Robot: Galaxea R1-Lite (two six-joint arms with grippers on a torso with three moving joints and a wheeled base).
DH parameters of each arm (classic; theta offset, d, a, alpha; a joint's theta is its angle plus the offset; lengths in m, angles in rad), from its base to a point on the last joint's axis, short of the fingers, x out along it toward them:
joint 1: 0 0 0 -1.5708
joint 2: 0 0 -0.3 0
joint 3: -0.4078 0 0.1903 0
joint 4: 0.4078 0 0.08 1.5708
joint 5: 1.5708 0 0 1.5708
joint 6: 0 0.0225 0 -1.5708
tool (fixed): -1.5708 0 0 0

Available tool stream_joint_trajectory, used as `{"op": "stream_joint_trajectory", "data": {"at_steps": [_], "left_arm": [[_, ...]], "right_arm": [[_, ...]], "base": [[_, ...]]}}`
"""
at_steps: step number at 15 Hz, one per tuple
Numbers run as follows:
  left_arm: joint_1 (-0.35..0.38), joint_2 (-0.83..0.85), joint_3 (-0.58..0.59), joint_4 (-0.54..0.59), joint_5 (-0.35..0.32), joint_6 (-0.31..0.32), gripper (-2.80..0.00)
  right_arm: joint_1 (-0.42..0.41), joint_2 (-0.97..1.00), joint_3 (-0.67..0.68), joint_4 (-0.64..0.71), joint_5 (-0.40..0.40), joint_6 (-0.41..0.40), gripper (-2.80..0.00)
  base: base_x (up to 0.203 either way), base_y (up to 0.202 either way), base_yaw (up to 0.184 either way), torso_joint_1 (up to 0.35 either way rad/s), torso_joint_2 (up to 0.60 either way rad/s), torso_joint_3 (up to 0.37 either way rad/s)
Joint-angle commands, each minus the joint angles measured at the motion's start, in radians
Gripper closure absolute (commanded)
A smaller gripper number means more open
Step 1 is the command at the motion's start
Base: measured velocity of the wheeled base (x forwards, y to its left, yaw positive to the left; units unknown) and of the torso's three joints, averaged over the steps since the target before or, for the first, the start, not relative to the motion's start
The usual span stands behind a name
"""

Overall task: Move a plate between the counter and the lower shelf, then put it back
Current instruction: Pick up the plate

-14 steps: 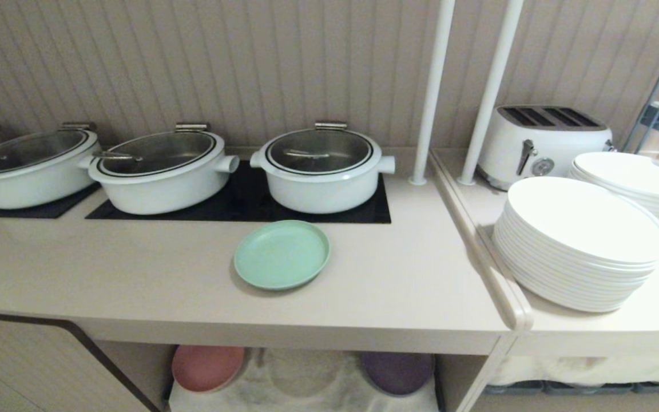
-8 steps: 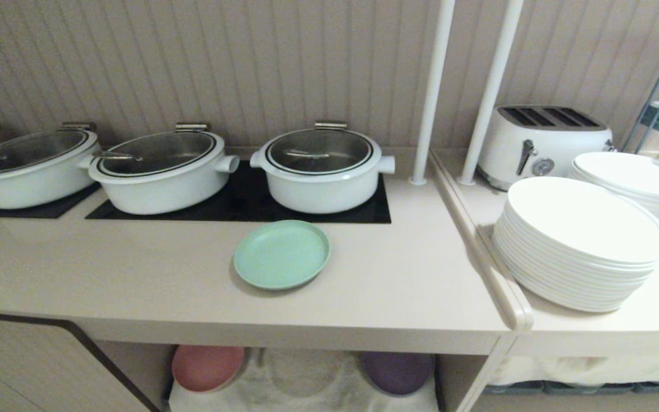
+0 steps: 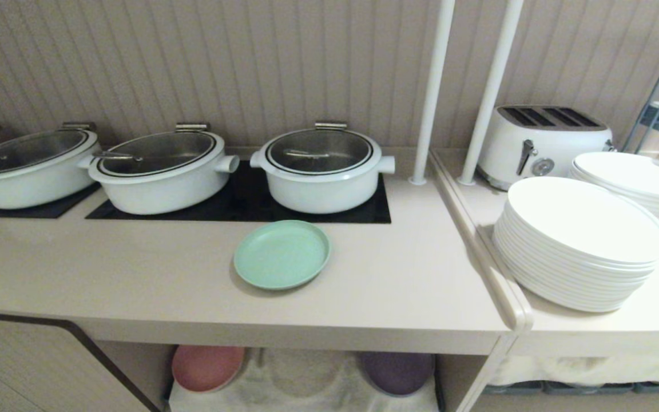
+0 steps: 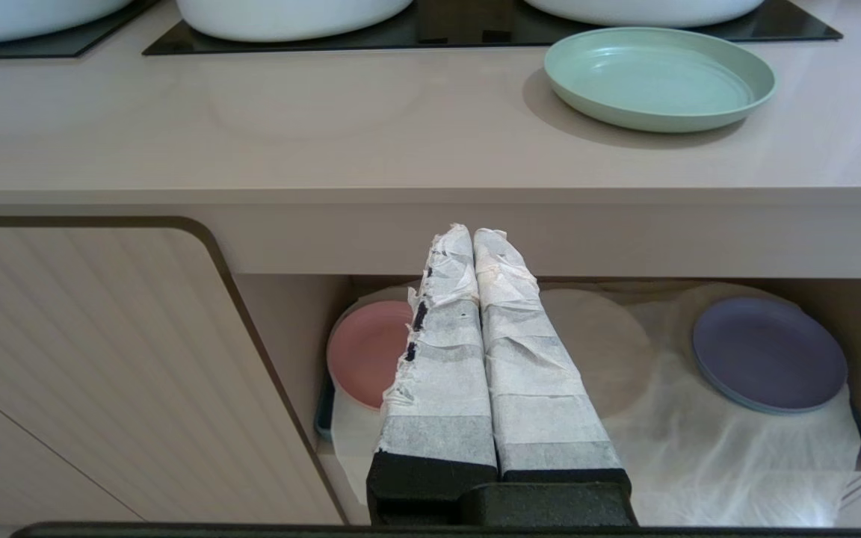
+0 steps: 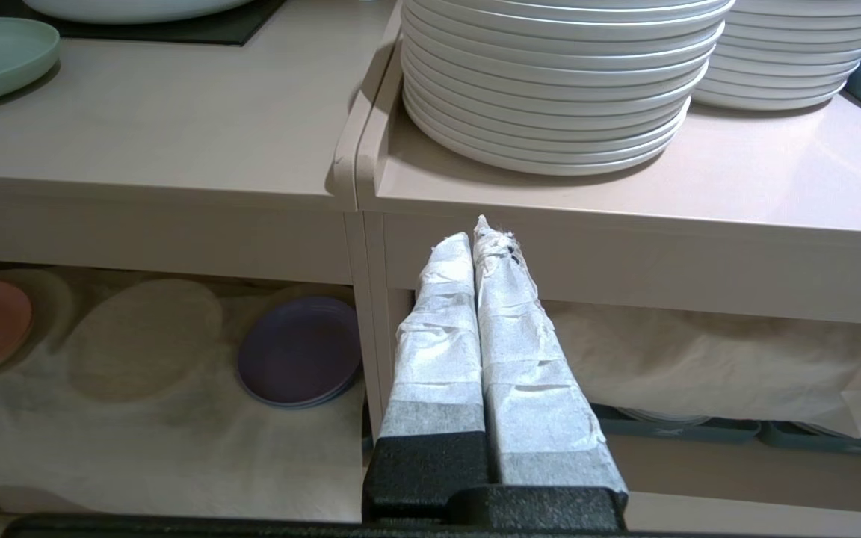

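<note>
Both end effectors — left [image 4: 473,233], right [image 5: 473,237] — pressed together, empty; plate [image 3: 281,254] on counter [image 3: 135,274].

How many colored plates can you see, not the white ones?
3. The green plate sits on the counter in front of a pot. The pink plate and purple plate lie on the lower shelf. More may hide under its cloth.

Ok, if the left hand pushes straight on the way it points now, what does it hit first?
Most likely the counter's thick front edge: the shut left hand tips line up with it, above the lower shelf opening. Depth is unclear.
</note>
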Motion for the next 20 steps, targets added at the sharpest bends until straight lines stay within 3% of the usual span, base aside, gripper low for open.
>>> {"op": "stream_joint_trajectory", "data": {"at_steps": [1, 9, 20], "left_arm": [[0.0, 0.0, 0.0, 0.0, 0.0, 0.0, 0.0], [0.0, 0.0, 0.0, 0.0, 0.0, -0.002, 0.0], [0.0, 0.0, 0.0, 0.0, 0.0, -0.002, 0.0]], "right_arm": [[0.0, 0.001, 0.0, 0.0, 0.0, 0.0, 0.0], [0.0, 0.001, 0.0, 0.0, -0.001, -0.007, 0.0], [0.0, 0.001, 0.0, 0.0, 0.0, -0.008, 0.0]], "base": [[0.0, 0.0, 0.0, 0.0, 0.0, 0.0], [0.001, 0.008, 0.001, 0.001, 0.0, 0.0], [0.0, 0.189, 0.0, 0.002, 0.0, 0.001]]}}
